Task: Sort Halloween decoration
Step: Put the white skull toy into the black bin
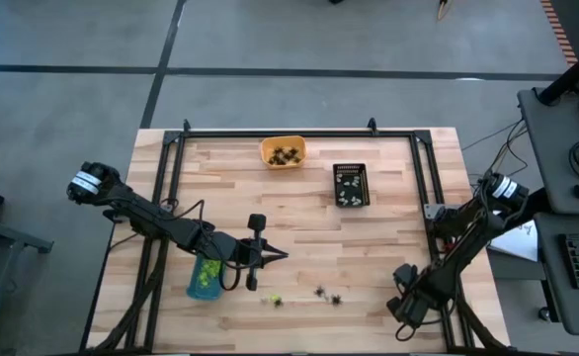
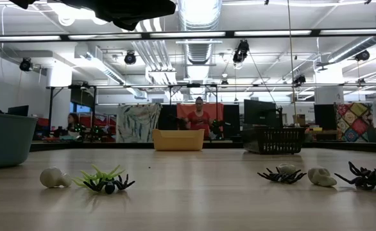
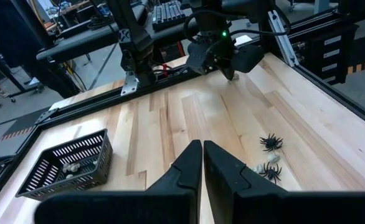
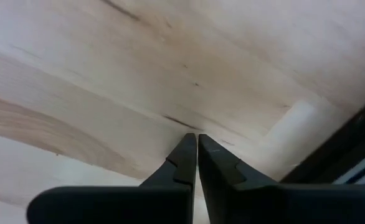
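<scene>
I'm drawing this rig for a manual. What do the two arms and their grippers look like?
Both arms are dark, jointed, with thin cables alongside and a white-banded joint at the base end. The left gripper and right gripper each have two black, wedge-shaped fingers tapering to narrow tips. A small green light glows on the right arm's wrist housing.

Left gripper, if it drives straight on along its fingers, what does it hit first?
Probably bare table: the shut left gripper points only slightly down, out over open wood. The black spiders lie off to one side, the black tray to the other. Farther on sits the right arm; depth unclear.
</scene>
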Action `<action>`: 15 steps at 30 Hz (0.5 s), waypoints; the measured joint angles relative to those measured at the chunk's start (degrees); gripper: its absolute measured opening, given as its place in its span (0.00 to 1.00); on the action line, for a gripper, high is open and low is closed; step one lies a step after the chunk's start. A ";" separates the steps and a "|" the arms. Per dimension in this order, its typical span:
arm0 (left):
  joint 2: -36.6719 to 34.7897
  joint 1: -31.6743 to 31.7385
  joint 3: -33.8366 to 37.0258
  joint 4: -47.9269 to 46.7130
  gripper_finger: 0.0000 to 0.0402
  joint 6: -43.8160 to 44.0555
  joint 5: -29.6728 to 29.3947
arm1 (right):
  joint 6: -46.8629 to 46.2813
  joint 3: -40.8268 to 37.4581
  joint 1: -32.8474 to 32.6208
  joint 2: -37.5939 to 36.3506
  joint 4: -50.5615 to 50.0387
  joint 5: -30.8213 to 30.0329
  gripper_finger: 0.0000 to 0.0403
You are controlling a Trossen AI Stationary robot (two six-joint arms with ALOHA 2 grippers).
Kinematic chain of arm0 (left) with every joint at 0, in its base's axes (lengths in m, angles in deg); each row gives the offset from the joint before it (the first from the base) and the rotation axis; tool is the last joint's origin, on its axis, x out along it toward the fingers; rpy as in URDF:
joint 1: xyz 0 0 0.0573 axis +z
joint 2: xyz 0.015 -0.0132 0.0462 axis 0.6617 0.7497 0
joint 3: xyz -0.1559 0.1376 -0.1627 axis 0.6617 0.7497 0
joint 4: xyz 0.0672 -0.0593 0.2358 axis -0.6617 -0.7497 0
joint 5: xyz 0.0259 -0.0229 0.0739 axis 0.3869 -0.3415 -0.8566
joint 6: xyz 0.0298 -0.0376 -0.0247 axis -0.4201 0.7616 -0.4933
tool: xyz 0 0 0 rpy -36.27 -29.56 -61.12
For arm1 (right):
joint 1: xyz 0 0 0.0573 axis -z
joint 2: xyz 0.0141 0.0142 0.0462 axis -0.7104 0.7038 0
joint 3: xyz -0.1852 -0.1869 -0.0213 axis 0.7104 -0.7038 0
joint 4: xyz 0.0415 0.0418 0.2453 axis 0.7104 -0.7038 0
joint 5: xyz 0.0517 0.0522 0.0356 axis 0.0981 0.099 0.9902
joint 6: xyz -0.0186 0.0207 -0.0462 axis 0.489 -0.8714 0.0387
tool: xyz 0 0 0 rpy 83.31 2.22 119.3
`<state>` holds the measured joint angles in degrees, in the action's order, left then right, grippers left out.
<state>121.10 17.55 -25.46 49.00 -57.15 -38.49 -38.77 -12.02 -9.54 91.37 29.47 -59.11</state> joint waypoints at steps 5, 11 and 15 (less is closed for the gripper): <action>0.00 0.00 0.00 0.01 0.00 0.00 -0.01 | 1.19 2.80 0.33 -0.78 -7.09 -2.53 0.02; 0.00 0.00 0.00 0.04 0.00 0.00 0.00 | 16.38 5.24 0.18 -2.08 -7.73 -1.39 0.02; 0.02 0.00 0.00 0.06 0.00 0.00 0.00 | 34.91 6.30 -0.73 -2.08 -7.08 -1.13 0.02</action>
<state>121.12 17.55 -25.46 49.06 -57.15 -38.49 -3.87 -5.72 -10.27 89.29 22.39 -60.24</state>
